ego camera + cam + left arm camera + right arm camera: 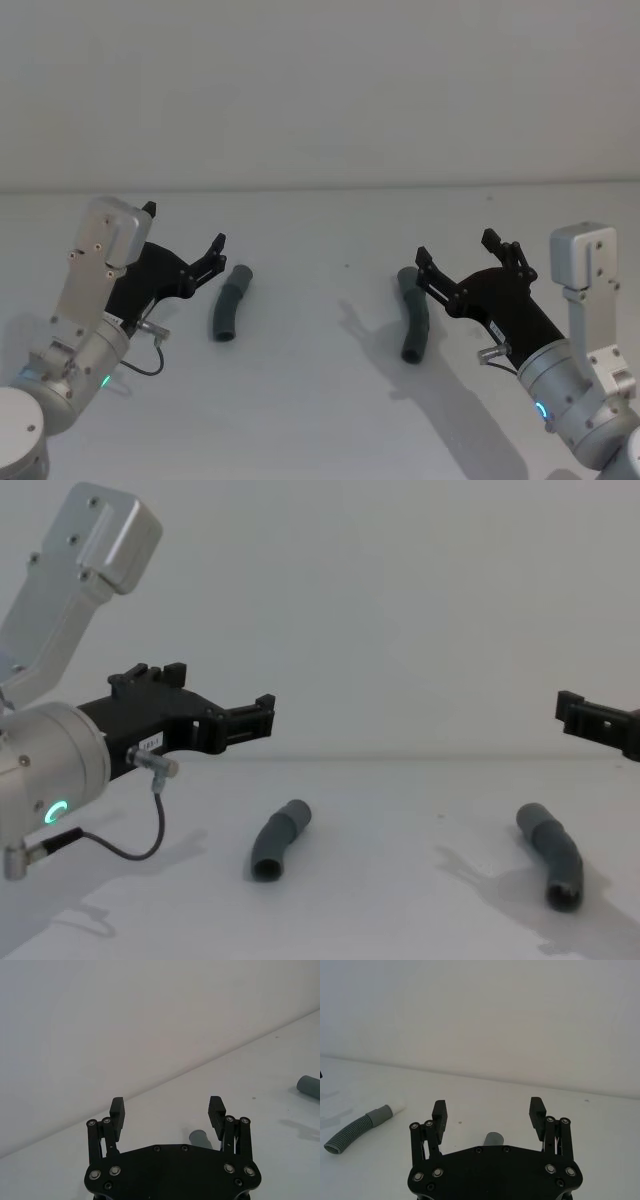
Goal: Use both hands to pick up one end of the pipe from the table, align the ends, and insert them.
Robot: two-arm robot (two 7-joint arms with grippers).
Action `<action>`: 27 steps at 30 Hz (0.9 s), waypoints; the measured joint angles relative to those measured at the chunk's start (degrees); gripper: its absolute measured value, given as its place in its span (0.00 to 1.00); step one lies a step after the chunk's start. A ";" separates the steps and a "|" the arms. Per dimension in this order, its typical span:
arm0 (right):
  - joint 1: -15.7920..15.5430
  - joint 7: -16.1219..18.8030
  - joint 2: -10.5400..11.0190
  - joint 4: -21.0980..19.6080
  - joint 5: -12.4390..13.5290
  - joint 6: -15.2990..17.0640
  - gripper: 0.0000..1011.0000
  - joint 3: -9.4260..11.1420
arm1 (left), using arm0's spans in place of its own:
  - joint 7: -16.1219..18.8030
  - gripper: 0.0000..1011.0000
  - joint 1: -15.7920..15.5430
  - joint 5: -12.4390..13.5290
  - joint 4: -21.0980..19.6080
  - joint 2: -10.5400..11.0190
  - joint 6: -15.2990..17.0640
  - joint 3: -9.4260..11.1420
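Note:
Two dark grey bent pipe pieces lie apart on the white table [320, 420]. In the head view the left piece [230, 303] lies just right of my left gripper [185, 240], which hovers open and holds nothing. The right piece [413, 313] lies just left of and below my open right gripper [456, 247]. In the left wrist view the left gripper [167, 1105] has its jaws wide, with a pipe end [200, 1137] below them. In the right wrist view the right gripper [488, 1107] is over a pipe end [493, 1139], and farther off lies the other piece [355, 1127] with its grey tip [397, 1109].
A plain pale wall [320, 90] rises at the table's far edge. In the chest view both pieces [278, 840] [552, 865] lie flat with bare table between them, and the two grippers [240, 712] [590, 720] hang above the surface.

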 joint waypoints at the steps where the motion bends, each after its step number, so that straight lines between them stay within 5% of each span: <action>1: 0.00 0.00 0.00 0.00 0.00 0.00 0.99 0.00 | 0.00 0.99 0.00 0.00 0.00 0.00 0.00 0.00; 27: 0.00 0.00 0.00 0.00 0.00 0.00 0.99 0.00 | 0.00 0.99 0.00 0.00 0.00 0.00 0.00 0.00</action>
